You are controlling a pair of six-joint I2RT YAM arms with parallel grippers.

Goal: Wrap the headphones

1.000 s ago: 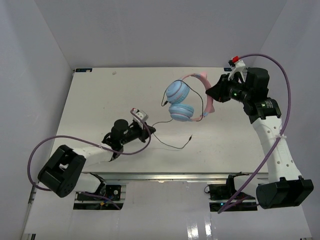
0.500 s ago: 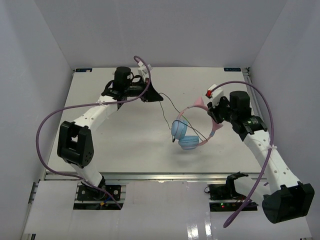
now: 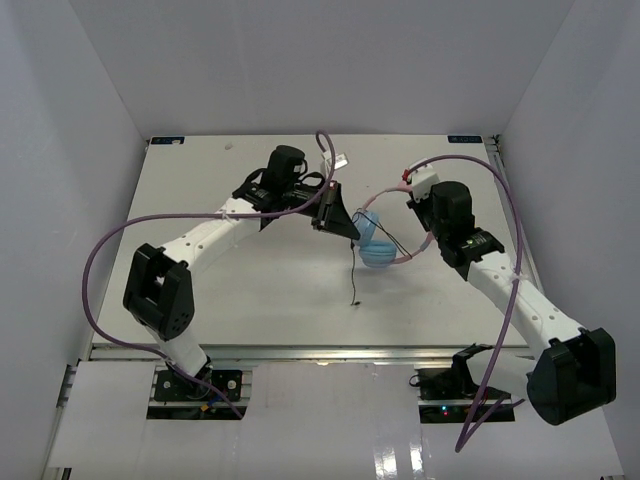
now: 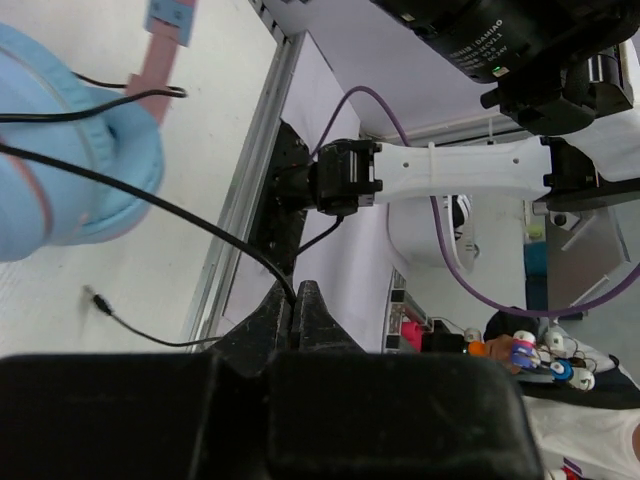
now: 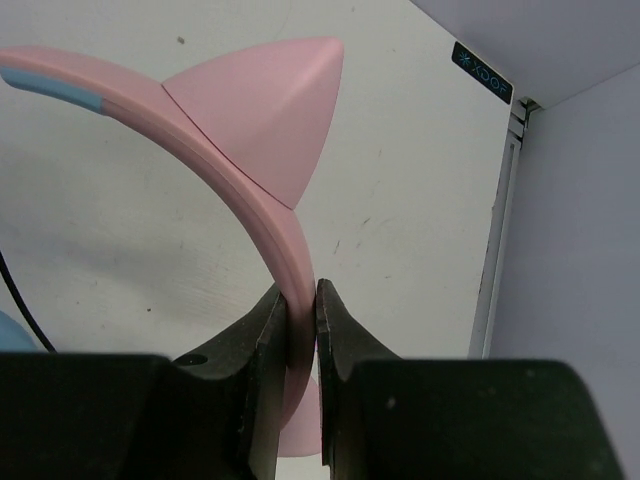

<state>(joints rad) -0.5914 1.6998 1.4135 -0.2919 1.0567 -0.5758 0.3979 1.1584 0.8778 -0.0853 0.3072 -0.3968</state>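
Note:
The headphones hang off the table in the middle of the top view, their light-blue ear cups [image 3: 374, 243] close together. My right gripper [image 3: 428, 228] is shut on the pink headband [image 5: 262, 232], just below a pink ear [image 5: 268, 108]. My left gripper [image 3: 348, 228] sits right beside the cups on their left, shut on the thin black cord [image 4: 190, 210]. From there the cord runs back to the blue cup [image 4: 70, 160]. Its free end dangles down to the plug [image 3: 352, 300], which also shows in the left wrist view as the plug [image 4: 96, 296].
Thick purple robot cables loop off both arms: one [image 3: 100, 260] on the left, one [image 3: 510, 290] on the right. The white table [image 3: 220, 290] ends in a metal rail [image 3: 300, 350] at the near edge. White walls stand close on three sides. The right arm's base [image 4: 450, 170] lies beyond the rail.
My left gripper carried the cord from the near centre round the far side, then right up against the ear cups. My right gripper moved the headphones toward the centre and turned them.

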